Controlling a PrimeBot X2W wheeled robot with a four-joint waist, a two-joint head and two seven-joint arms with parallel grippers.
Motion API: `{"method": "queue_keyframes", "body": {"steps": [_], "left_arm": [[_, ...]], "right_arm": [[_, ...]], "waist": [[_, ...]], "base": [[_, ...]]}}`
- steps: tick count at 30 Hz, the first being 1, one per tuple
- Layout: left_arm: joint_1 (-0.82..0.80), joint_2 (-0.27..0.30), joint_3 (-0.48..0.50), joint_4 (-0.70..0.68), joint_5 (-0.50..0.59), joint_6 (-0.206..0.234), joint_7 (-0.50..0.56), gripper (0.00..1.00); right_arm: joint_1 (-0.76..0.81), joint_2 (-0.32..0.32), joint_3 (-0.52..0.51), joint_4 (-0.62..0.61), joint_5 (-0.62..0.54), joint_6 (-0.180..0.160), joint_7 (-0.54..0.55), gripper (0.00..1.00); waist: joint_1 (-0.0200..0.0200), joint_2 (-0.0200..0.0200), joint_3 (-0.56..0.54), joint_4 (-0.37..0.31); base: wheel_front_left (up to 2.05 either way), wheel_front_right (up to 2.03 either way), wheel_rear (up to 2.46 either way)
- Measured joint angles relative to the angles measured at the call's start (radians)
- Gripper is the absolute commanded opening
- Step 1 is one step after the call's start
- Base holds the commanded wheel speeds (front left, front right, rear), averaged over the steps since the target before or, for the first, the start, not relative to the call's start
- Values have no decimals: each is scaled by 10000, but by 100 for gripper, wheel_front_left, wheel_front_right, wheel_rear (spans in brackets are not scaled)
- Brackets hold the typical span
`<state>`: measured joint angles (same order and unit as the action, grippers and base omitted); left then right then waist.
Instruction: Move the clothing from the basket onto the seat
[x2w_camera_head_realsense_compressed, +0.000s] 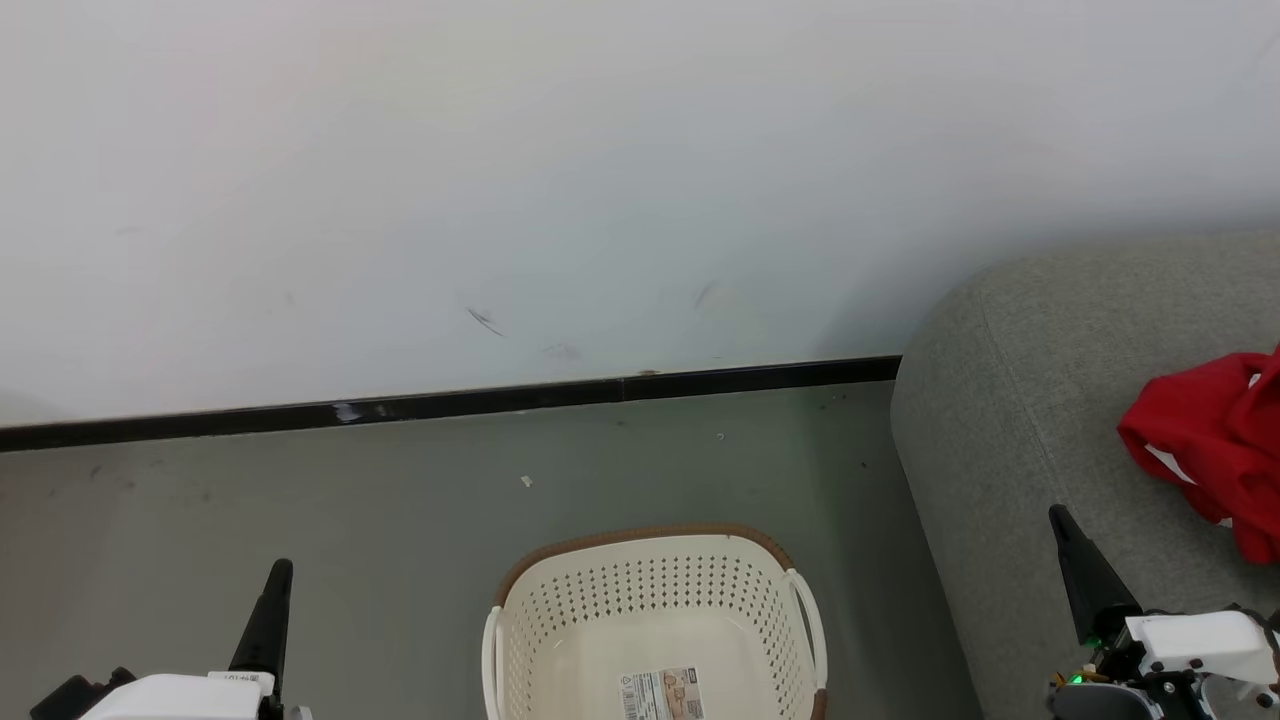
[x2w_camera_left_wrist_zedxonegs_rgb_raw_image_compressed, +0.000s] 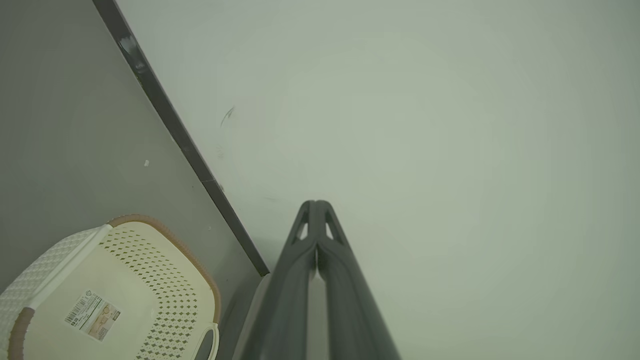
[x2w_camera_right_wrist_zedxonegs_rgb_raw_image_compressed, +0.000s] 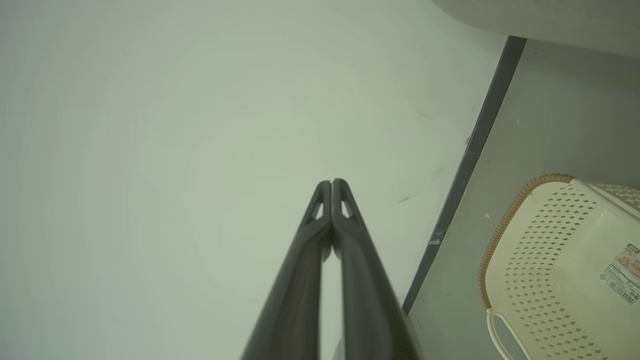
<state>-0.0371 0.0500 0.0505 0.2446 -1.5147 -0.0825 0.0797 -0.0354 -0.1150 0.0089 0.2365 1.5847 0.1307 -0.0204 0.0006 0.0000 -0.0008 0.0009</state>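
both pairs of jaws are pressed together, tips touching, gripping nothing. the left gripper (x2w_camera_left_wrist_zedxonegs_rgb_raw_image_compressed: 316, 206) and right gripper (x2w_camera_right_wrist_zedxonegs_rgb_raw_image_compressed: 332, 184) point at the wall (x2w_camera_head_realsense_compressed: 600, 150). between them the basket (x2w_camera_head_realsense_compressed: 645, 535) stands on the floor (x2w_camera_head_realsense_compressed: 300, 480), its bottom label showing. the clothing (x2w_camera_head_realsense_compressed: 1210, 440) lies heaped on the seat (x2w_camera_head_realsense_compressed: 1000, 400).

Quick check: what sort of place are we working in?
Probably an indoor room set up like a lounge: a grey sofa, a laundry basket on grey floor, a plain white wall with black skirting.
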Motion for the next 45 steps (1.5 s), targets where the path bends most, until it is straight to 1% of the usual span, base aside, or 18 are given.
{"method": "queue_keyframes", "body": {"steps": [7,9,45], "left_arm": [[-171,-144,232,65,-788,-244,253,0],[-210,-148,268,65,-863,-270,253,0],[-211,-151,290,192,-863,-272,257,0]], "right_arm": [[-150,-113,-46,65,1099,0,155,0],[-150,-119,-50,75,1289,0,207,0],[-151,-117,-157,242,1300,0,219,0]], "waist": [[0,0,23,-8],[0,0,24,-8],[-2,0,22,-10]], "base": [[0,0,0],[0,0,0],[0,0,0]]}}
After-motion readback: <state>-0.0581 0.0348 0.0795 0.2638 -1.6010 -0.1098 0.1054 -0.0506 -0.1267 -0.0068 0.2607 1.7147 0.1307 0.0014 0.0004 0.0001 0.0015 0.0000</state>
